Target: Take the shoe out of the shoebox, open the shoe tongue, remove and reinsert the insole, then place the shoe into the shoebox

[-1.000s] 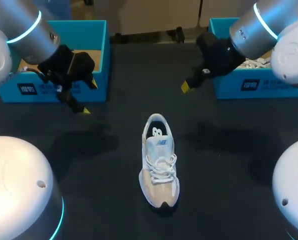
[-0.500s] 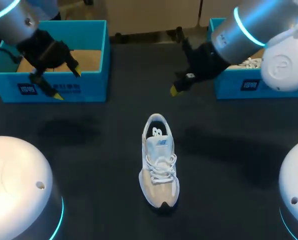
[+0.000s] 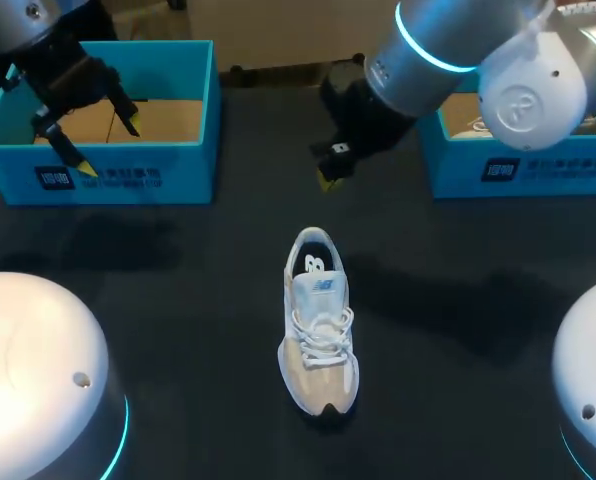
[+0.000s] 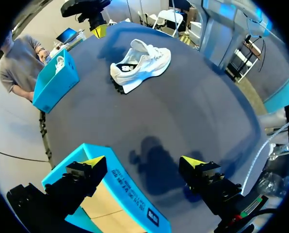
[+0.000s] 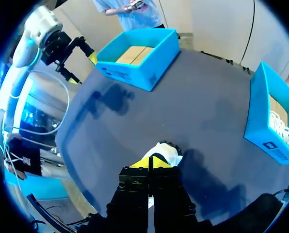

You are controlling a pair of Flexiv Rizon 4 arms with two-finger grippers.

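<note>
A white and beige sneaker lies on the dark table's middle, heel toward the back; in the left wrist view the sneaker is far ahead. My left gripper hangs open and empty over the front wall of the left blue shoebox. From its own wrist, my left gripper straddles a corner of that shoebox. My right gripper is shut on nothing, in the air just behind the sneaker's heel. Past my right gripper, a bit of the sneaker shows.
A second blue box stands at the back right; in the right wrist view this box holds another white shoe. The left shoebox shows a bare cardboard floor. My arms' white bases fill the near corners.
My right arm has swung left from the right box to behind the sneaker's heel. My left gripper has drawn back and left, over the left shoebox. The sneaker has not moved.
</note>
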